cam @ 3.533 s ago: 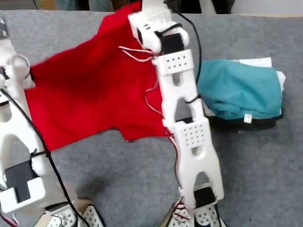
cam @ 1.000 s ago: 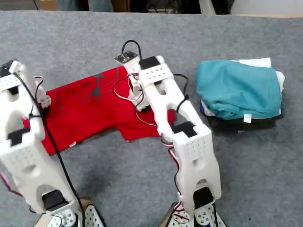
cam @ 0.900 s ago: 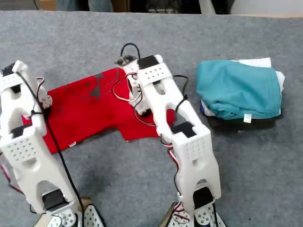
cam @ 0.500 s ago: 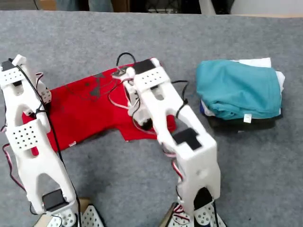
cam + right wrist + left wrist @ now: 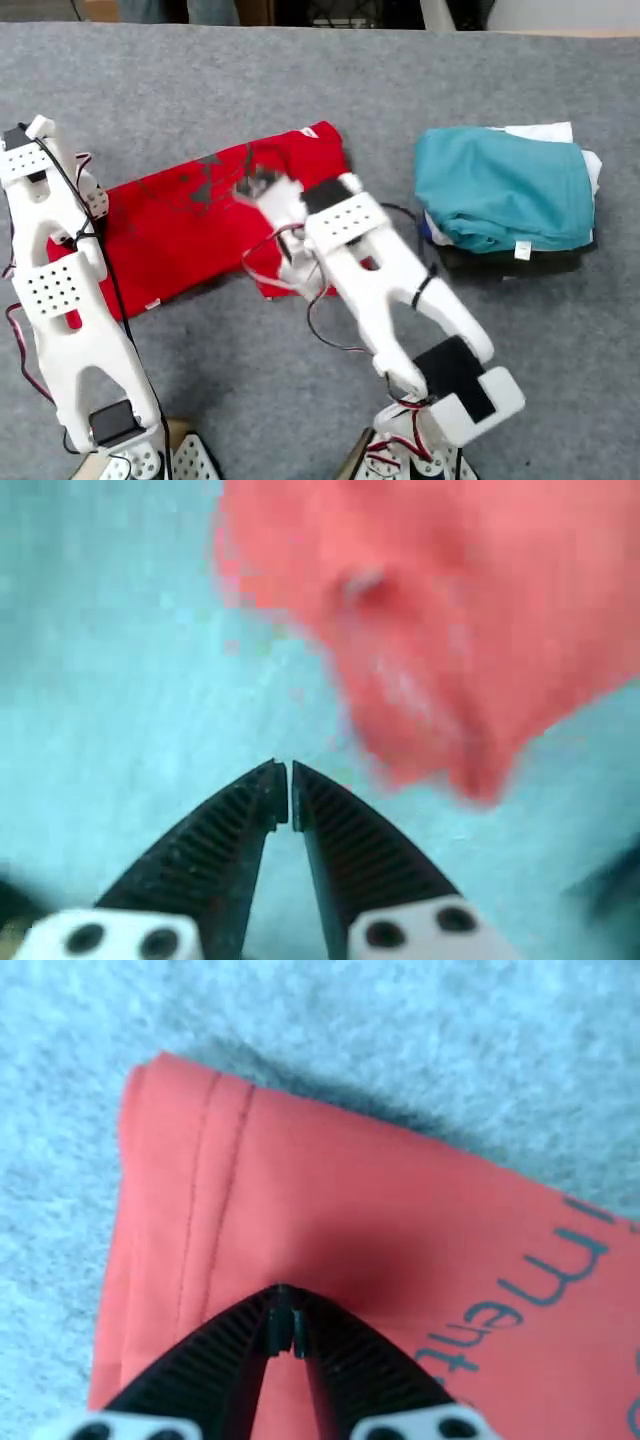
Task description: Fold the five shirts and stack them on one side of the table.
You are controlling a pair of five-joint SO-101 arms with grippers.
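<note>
Since the earlier frames the right arm has drawn back toward its base and sunk low, baring the shirt's far corner that it covered half a second ago. The left arm has sunk low too. The right gripper [image 5: 281, 780] is clenched: its black ribbed fingers meet at the tips with nothing between them. Grey table [image 5: 150, 70] lies beneath them, with the edge of the red shirt [image 5: 190, 220] just beyond. The left gripper [image 5: 283, 1332] is clenched too, its tips pressed together over red cloth near a stitched hem, though whether any cloth is pinched cannot be told. From above, the red shirt lies folded into a long band that slants from 8 o'clock up to 2 o'clock, and it sits at about 9 o'clock from the table's middle. The left arm stands over the band's 8 o'clock end, and the right arm's wrist is over its near edge at about 5 o'clock. At 3 o'clock on the table, well apart from the red shirt, rests a stack of folded shirts — a teal shirt [image 5: 500, 190] on top, a white one [image 5: 545, 131] showing under it, and a dark one [image 5: 510, 262] at the bottom.
</note>
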